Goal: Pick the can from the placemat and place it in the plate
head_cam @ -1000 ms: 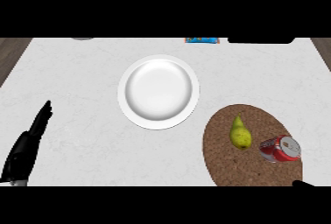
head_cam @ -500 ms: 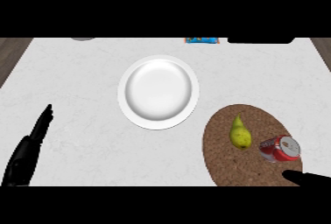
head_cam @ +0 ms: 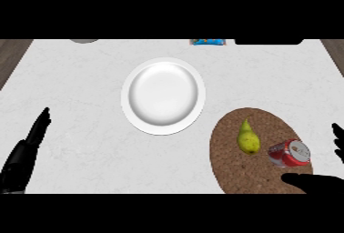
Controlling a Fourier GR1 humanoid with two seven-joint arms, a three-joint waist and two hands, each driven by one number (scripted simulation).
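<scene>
From the head view I have the red can (head_cam: 290,153) standing upright on the brown round placemat (head_cam: 232,136), toward the mat's right part, its silver end turned up. A yellow-green pear (head_cam: 248,138) lies just beside it on the left, apart from it by a narrow strip of mat.

I judge the can to be light, stiff and smooth-walled, so it could tip or slip if nudged. I would take it across the round body, thumb on one side and fingers on the other, clear of the pear.

My right hand (head_cam: 316,182) comes in at the lower right corner, thumb reaching left just below the can and fingertips (head_cam: 337,136) showing at the right edge. It is spread wide, bracketing the can without touching it.

My left hand (head_cam: 30,144) rests at the left of the table (head_cam: 80,113), fingers straight and pressed together, pointing up, holding nothing.

The white plate (head_cam: 134,109) sits near the table's middle, up and left of the placemat, well apart from the can. Nothing lies in it.
</scene>
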